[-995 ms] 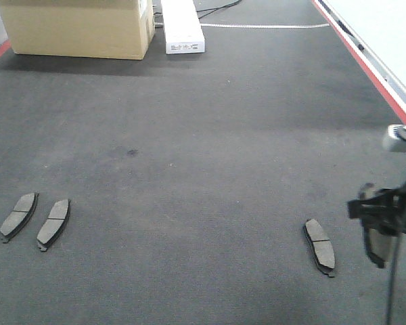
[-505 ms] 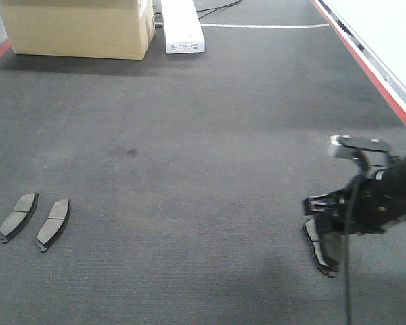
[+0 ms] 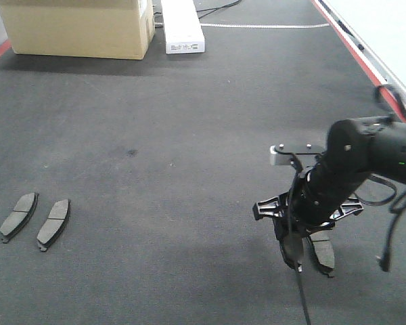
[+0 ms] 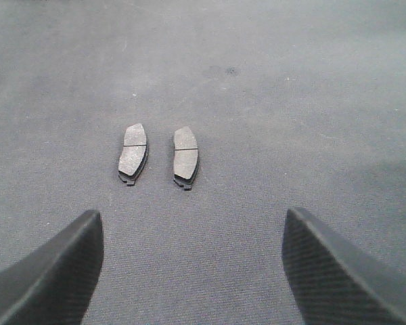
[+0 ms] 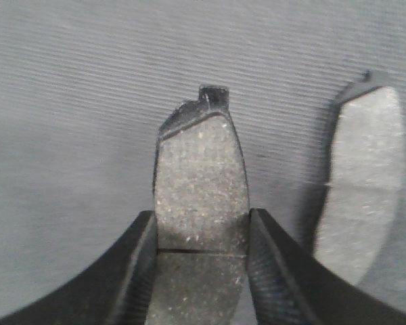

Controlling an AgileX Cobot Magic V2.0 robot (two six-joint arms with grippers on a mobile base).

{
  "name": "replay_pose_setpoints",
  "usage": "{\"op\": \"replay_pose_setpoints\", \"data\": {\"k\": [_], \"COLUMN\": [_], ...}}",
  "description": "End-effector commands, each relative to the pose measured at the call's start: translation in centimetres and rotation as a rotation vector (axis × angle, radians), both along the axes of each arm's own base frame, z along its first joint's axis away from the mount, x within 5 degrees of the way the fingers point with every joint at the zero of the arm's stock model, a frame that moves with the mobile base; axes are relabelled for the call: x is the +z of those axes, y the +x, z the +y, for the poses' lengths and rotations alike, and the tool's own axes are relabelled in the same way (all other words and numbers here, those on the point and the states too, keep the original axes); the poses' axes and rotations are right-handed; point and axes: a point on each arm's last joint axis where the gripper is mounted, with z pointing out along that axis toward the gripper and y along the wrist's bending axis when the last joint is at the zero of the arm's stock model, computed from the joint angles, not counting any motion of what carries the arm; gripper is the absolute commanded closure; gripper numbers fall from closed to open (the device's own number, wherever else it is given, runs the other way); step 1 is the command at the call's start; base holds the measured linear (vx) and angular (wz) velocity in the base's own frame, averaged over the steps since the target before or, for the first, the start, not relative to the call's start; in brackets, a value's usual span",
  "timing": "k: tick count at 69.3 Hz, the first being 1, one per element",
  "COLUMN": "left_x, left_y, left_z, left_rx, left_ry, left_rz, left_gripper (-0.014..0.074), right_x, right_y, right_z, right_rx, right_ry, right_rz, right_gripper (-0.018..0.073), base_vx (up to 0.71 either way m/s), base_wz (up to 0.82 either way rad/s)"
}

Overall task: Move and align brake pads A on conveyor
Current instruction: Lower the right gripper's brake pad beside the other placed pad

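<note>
Right end effector [image 5: 201, 264] first: its two black fingers [image 5: 139, 271] are clamped on the sides of a brake pad [image 5: 201, 196], grey face toward the wrist camera, the central groove sitting level with the fingertips and the black backing tab poking up at the top. In the front view that same end effector [image 3: 292, 247] hangs low in the lower right of the frame, the held pad [image 3: 291, 249] pointing down at the belt [image 3: 189, 149]; whether it touches the felt, I cannot tell.

Just beside it, to the right in the wrist view, a second pad [image 5: 362, 196] lies flat on the belt, grey face up. The front view shows that one [image 3: 323, 254] partly hidden behind the black arm [image 3: 352, 169].

Over to the left end effector [image 4: 189, 271]: its two dark fingers [image 4: 51, 277] stand wide apart at the bottom corners of its wrist view, gripping nothing. Ahead of it, in the middle of that frame, two more pads lie side by side, near each other but not touching, both grey face up, the left one [image 4: 132, 153] angled slightly, the right one [image 4: 185, 156] close to parallel. In the front view that pair [image 3: 35, 218] sits at the lower left, well apart from the other two.

At the top left of the front view, a cardboard box [image 3: 78, 27] and a white oblong unit [image 3: 183, 26] rest at the far end of the belt, with a red edge [image 3: 365, 64] running down the upper right.
</note>
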Motion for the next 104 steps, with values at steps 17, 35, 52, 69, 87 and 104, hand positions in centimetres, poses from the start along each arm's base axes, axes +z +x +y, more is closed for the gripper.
{"op": "replay_pose_setpoints", "data": {"k": [17, 35, 52, 69, 87, 104], "left_x": [1.3, 1.3, 1.3, 1.3, 1.3, 1.3], "left_y": [0.2, 0.2, 0.2, 0.2, 0.2, 0.2], "left_z": [-0.1, -0.1, -0.1, -0.1, -0.1, -0.1], "left_rx": [-0.005, -0.005, -0.005, -0.005, -0.005, -0.005], "left_ry": [-0.026, -0.026, -0.026, -0.026, -0.026, -0.026], "left_rz": [-0.082, -0.082, -0.082, -0.082, -0.082, -0.082], "left_gripper": [0.008, 0.008, 0.008, 0.008, 0.008, 0.008], "right_x": [1.7, 0.0, -0.5, -0.6, -0.6, -0.6], "right_y": [1.8, 2.4, 2.7, 2.9, 3.0, 3.0], "right_z": [0.9, 1.1, 1.1, 1.2, 1.1, 1.1], "right_rx": [-0.008, -0.009, -0.008, -0.009, -0.002, 0.002], "right_ry": [0.006, -0.005, -0.007, -0.002, -0.008, -0.01], "right_rz": [-0.095, -0.06, -0.072, -0.09, -0.1, -0.103], "right_gripper": [0.0564, 0.0564, 0.0564, 0.0564, 0.0564, 0.0564], "base_vx": [0.0, 0.0, 0.0, 0.0, 0.0, 0.0], "base_wz": [0.0, 0.0, 0.0, 0.0, 0.0, 0.0]}}
